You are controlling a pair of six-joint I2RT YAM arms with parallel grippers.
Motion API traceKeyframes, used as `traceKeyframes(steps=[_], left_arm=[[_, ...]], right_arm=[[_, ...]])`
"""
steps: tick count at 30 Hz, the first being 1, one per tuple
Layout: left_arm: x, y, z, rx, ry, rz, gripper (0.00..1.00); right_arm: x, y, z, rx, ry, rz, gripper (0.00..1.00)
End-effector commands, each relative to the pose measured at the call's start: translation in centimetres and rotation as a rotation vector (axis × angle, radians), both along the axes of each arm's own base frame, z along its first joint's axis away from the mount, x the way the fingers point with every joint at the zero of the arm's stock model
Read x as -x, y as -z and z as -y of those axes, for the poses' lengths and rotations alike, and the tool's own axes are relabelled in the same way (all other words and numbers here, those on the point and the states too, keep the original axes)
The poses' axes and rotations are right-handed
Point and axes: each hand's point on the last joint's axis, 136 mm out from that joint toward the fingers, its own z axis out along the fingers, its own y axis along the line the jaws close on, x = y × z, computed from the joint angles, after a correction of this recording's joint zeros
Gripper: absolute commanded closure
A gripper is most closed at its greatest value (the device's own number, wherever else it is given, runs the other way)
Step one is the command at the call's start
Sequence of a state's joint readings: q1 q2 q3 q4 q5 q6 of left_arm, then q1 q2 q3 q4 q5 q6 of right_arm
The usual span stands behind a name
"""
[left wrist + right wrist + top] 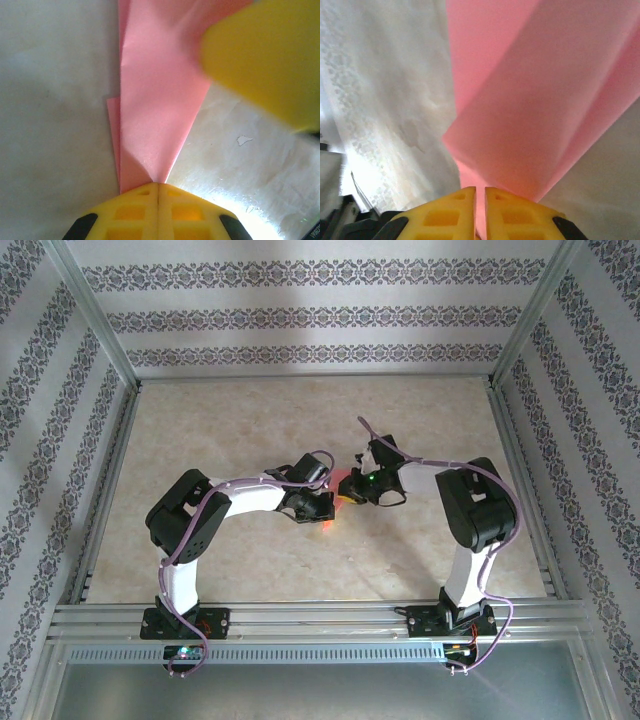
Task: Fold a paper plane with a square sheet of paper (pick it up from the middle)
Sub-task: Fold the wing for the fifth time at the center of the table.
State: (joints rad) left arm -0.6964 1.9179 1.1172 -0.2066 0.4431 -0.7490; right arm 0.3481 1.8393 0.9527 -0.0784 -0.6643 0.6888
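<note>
Folds mostly done: paper plane (155, 100) shows a layered dart shape. Left tool (158, 189) is clamped on its tip, right tool (480, 195) is at the paper, jaws barely parted. Probably only final creasing is left.

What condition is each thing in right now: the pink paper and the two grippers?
pink paper: folded in layers, tapering to a point, pinched by the left gripper.
left gripper: shut on the paper's pointed end.
right gripper: slightly open at the paper.

Soft even light is filling the overhead view, glare is bleaching the table (270, 215) in the left wrist view — and a near yellow finger (265, 55) is blurring.
</note>
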Motion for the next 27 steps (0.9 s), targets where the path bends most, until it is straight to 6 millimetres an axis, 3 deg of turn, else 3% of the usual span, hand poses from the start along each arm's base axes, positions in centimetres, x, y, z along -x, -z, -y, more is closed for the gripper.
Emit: traceKeyframes(steps=[1, 8, 16, 27], left_arm=[[1.8, 1.9, -2.4, -0.112, 0.022, -0.058, 1.00], [2.0, 1.5, -2.4, -0.107, 0.037, -0.054, 1.00], [2.5, 1.9, -2.7, -0.113, 0.040, -0.068, 1.00], [2.8, 1.2, -2.7, -0.109, 0.088, -0.054, 1.00]], right_arm=[[-1.5, -2.0, 1.2, 0.041, 0.006, 0.137, 0.87], [-0.1, -0.1, 0.0, 0.090, -0.076, 0.134, 0.89], [-1.1, 1.2, -0.7, 0.089, -0.099, 0.113, 0.89], [-0.6, 3.9, 0.1, 0.161, -0.104, 0.017, 0.89]])
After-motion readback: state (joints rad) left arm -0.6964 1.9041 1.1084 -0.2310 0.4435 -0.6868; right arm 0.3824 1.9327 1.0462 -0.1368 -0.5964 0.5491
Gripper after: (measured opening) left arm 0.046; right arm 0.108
